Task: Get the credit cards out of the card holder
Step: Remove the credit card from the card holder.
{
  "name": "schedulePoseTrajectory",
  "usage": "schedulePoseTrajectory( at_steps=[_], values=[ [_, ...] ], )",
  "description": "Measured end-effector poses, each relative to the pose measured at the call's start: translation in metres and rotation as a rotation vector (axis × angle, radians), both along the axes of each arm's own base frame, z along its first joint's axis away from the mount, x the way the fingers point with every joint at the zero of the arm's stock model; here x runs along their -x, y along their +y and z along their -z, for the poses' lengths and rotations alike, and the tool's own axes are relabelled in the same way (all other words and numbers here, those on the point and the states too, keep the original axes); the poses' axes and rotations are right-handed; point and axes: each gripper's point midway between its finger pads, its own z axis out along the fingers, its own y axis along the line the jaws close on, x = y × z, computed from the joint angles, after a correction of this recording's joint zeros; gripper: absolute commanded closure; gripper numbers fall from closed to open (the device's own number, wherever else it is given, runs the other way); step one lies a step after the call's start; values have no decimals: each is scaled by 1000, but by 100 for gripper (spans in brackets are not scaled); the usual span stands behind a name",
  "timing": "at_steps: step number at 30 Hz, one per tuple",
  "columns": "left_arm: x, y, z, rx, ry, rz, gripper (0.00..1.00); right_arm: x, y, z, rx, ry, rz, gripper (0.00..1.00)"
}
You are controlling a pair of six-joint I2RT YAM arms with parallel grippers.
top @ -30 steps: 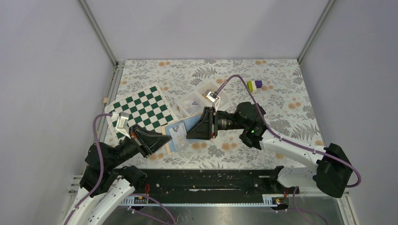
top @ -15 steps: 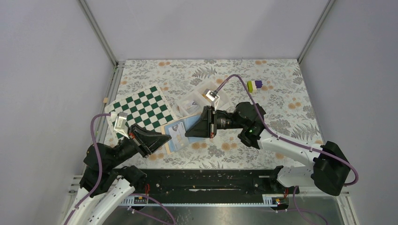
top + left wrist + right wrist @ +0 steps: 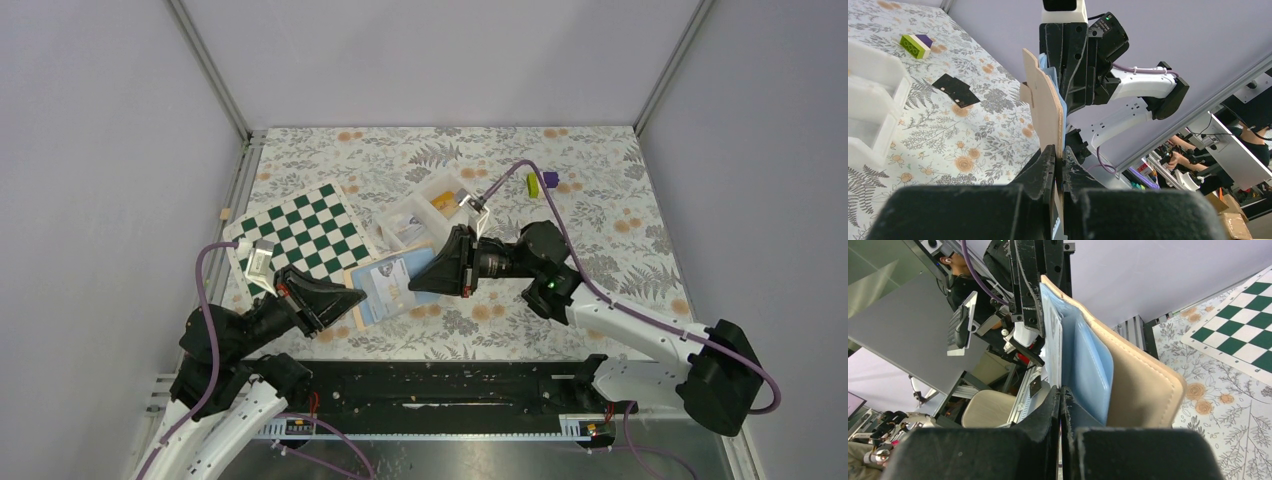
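Observation:
The card holder [image 3: 372,300], pale blue with a tan border, is held off the table between both arms. My left gripper [image 3: 352,297] is shut on its left tan edge; the left wrist view shows the tan panel [image 3: 1044,107] standing upright out of the shut jaws [image 3: 1058,150]. My right gripper [image 3: 420,282] is shut on a credit card [image 3: 392,277], a pale whitish-blue sheet reaching out of the holder's right side. In the right wrist view the thin card [image 3: 1052,335] runs into the shut jaws [image 3: 1060,390], beside the blue panel [image 3: 1090,370].
A green-and-white chequered board [image 3: 300,232] lies at the left. A white two-compartment tray [image 3: 425,212] stands behind the holder. A green and purple block [image 3: 540,183] sits at the back right. A flat black piece [image 3: 955,90] lies on the floral cloth [image 3: 600,220].
My right gripper has closed on the card and moved slightly right. My left gripper has stayed in place, still gripping the holder.

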Motion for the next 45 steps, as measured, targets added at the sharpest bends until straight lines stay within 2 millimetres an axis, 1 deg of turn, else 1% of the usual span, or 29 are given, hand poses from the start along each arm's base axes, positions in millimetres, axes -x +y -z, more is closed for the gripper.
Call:
schedulePoseTrajectory(
  at_steps=[9, 19, 21, 24, 26, 33, 34, 36, 37, 45],
  values=[
    [3, -1, 0, -3, -1, 17, 100, -8, -9, 13, 15, 13, 36, 100],
    [3, -1, 0, -1, 2, 20, 100, -16, -16, 19, 6, 31, 65, 100],
    [3, -2, 1, 0, 4, 20, 100, -16, -17, 19, 4, 38, 63, 91],
    [2, -2, 1, 3, 8, 21, 100, -14, -17, 14, -14, 44, 49, 86],
    [2, -3, 2, 5, 10, 23, 100, -14, -15, 13, -23, 54, 35, 83],
    [-1, -6, 6, 0, 31, 28, 100, -16, -9, 18, -29, 119, -7, 80],
    [-1, -6, 7, -1, 34, 29, 100, -15, -9, 18, -32, 121, -11, 83],
    [-1, -6, 7, 0, 32, 30, 100, -14, -9, 16, -37, 122, -18, 96],
    [0, -6, 6, 1, 31, 30, 100, -13, -9, 15, -40, 119, -19, 100],
    [-5, -4, 10, -9, 39, 5, 100, -16, -14, 10, -54, 112, -7, 100]
  ],
)
